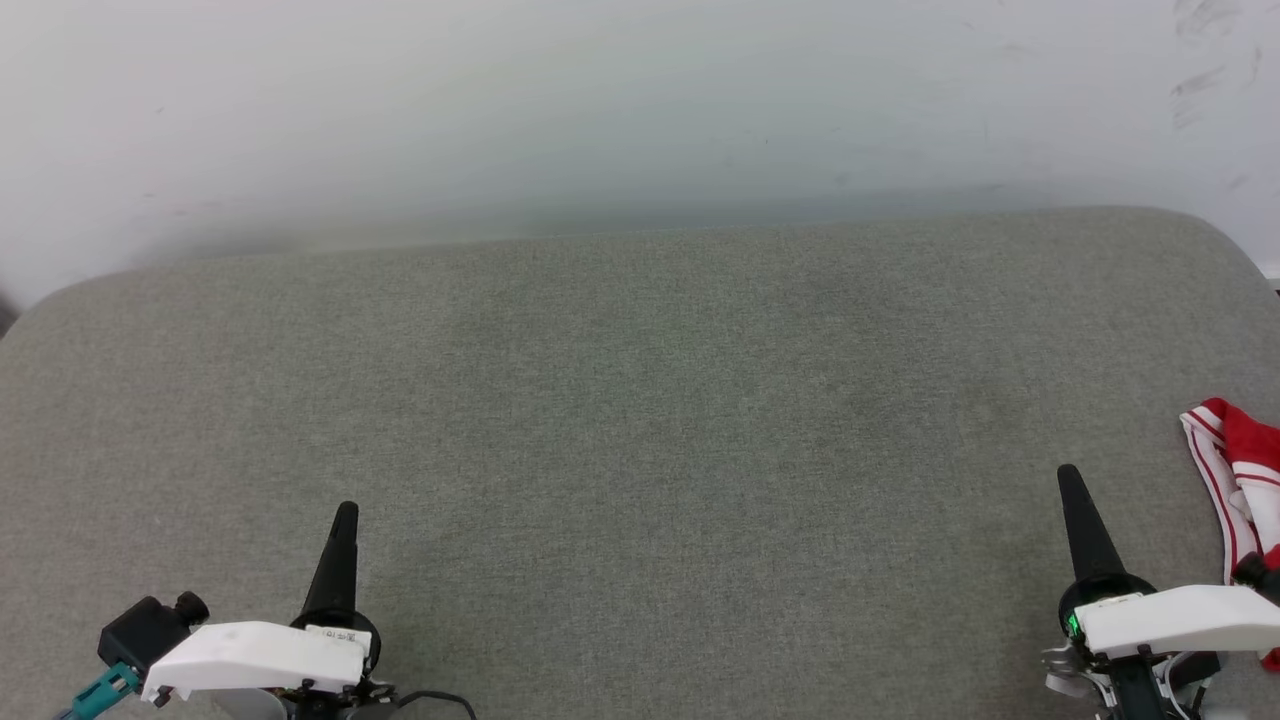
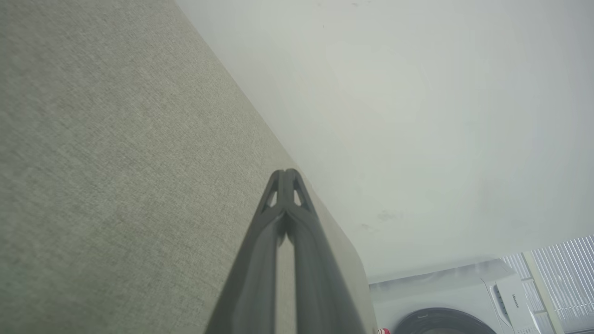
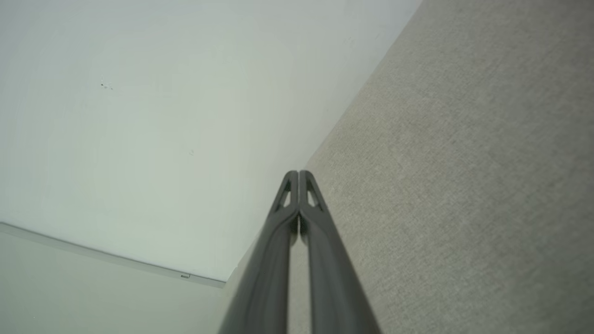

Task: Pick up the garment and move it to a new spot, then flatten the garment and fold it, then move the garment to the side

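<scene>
Red/white-striped garment [image 1: 1238,470] bunched at surface's far right edge; partly cropped.

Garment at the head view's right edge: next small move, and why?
Probably open the right gripper and ease it right toward the red-and-white garment: it lies bunched on the grey fabric surface beside that gripper, both grippers are shut and empty, the left gripper sits far off.

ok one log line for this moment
left gripper: shut, empty | right gripper: shut, empty | garment: crumpled on cushion at far right, not held
</scene>
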Available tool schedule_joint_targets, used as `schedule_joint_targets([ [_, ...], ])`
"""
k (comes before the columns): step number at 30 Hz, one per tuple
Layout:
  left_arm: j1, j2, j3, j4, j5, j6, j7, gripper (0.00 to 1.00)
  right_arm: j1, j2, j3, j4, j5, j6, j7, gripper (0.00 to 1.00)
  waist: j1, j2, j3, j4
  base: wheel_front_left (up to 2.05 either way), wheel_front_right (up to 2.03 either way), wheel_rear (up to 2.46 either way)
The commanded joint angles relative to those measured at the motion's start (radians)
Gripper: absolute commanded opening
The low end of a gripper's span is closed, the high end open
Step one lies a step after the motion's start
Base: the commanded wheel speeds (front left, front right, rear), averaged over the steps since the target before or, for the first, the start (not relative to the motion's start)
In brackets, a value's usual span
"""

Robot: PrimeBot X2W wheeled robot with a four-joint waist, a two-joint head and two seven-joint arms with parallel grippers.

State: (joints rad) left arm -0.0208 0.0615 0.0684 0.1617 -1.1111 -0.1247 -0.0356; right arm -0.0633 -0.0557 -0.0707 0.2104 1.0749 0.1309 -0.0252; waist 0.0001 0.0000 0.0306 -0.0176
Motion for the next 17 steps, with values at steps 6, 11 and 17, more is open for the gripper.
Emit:
schedule_joint_targets([
  [6,-0.032,0.008,0.007,0.008,-0.086,-0.005,0.024,0.00,-0.030,-0.006,-0.007,0.000,0.090,0.000,0.021,0.00,-0.0001,0.0000,-0.003,0.002,0.00,0.00,0.00],
  [11,-0.039,0.007,0.009,0.016,-0.135,-0.006,0.035,0.00,-0.031,-0.006,-0.010,0.004,0.142,0.000,0.034,0.00,-0.0001,0.0000,-0.005,0.003,0.00,0.00,0.00],
  [17,-0.049,0.007,0.014,0.029,-0.209,-0.006,0.056,0.00,-0.035,-0.005,-0.015,0.009,0.220,0.000,0.054,0.00,-0.0001,0.0000,-0.009,0.006,0.00,0.00,0.00],
])
